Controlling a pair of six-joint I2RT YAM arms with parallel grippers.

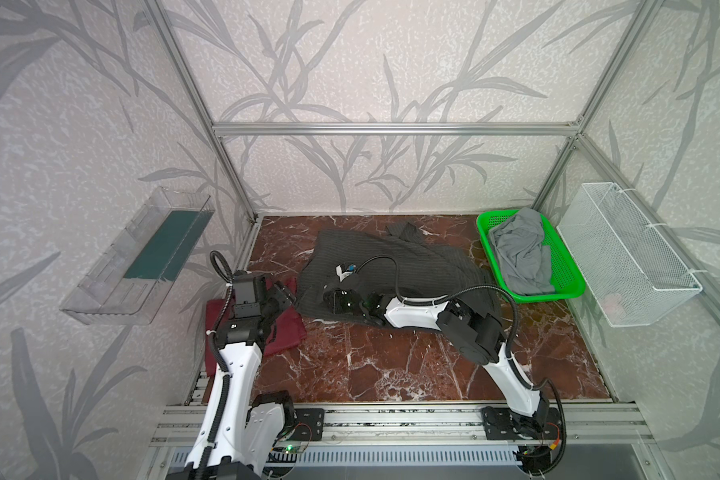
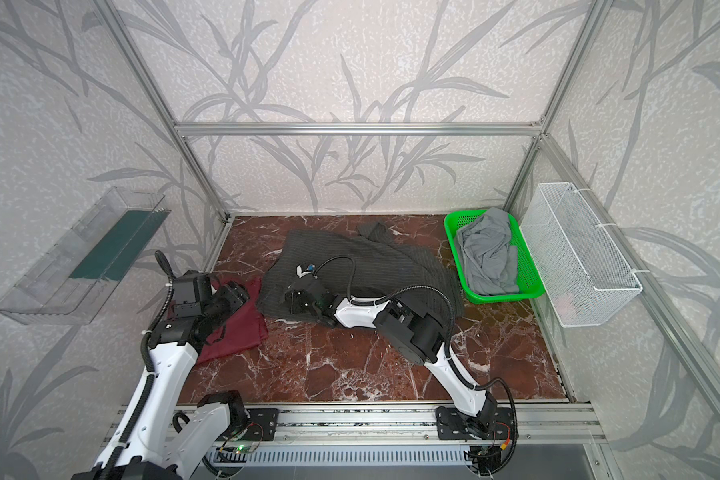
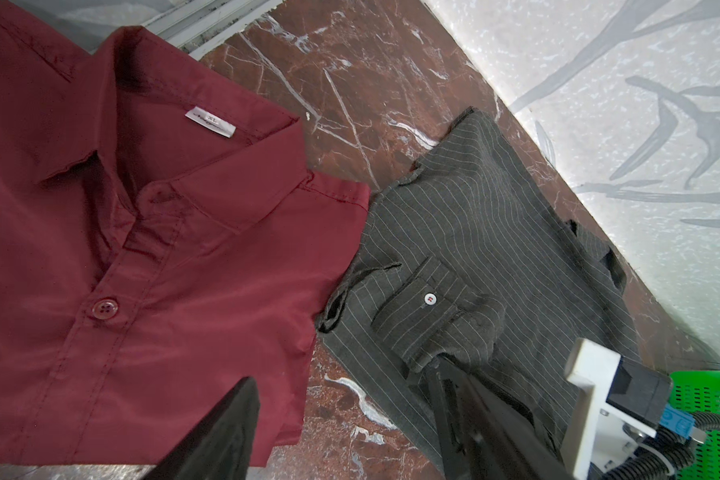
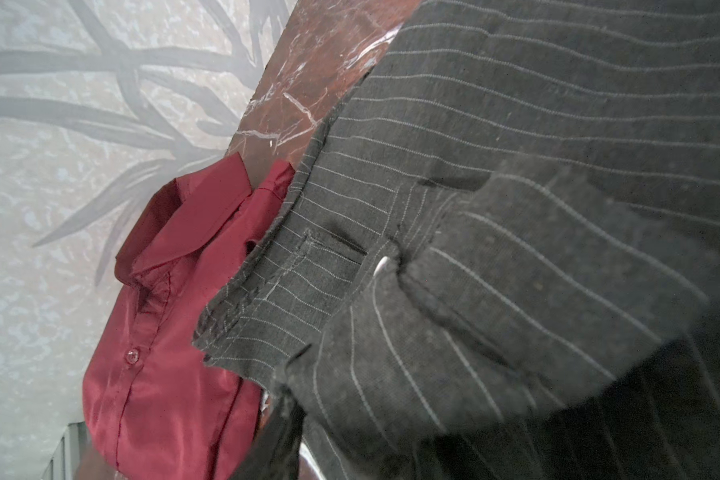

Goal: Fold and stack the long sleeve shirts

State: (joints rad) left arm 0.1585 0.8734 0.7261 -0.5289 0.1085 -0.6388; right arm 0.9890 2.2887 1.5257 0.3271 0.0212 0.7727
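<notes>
Low, right hand (image 1: 328, 300) over pinstriped shirt (image 1: 433, 266).

Two long sleeve shirts lie side by side on the marble table (image 1: 391, 365).
The charcoal pinstriped shirt (image 1: 412, 257) is spread and rumpled across the middle and back of the table, partly folded over itself. A cuff (image 3: 412, 320) with one white button (image 3: 429, 298) is folded onto its body near its left edge. The maroon shirt (image 2: 238, 328) sits at the table's left side, folded into a compact rectangle, front up and buttoned. Its collar (image 3: 233, 174) stands open, with a white size label (image 3: 210, 121) showing inside. The two shirts' near edges meet.
</notes>
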